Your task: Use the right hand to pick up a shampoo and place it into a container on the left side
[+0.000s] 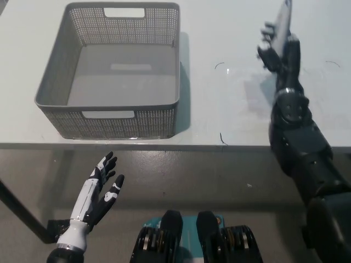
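My black right hand (278,49) is raised above the white table at the upper right, shut on a slim white shampoo tube (282,19) that points up and away. The tube hangs clear of the table top. The grey mesh basket (55,76) stands at the left of the table, with nothing inside it. The tube is well to the right of the basket. My white left hand (101,189) rests open below the table's front edge at the lower left.
The white table (230,109) has a front edge running across the middle of the view. A few small dark marks (219,66) lie on the table between basket and right hand. Dark floor lies below the edge.
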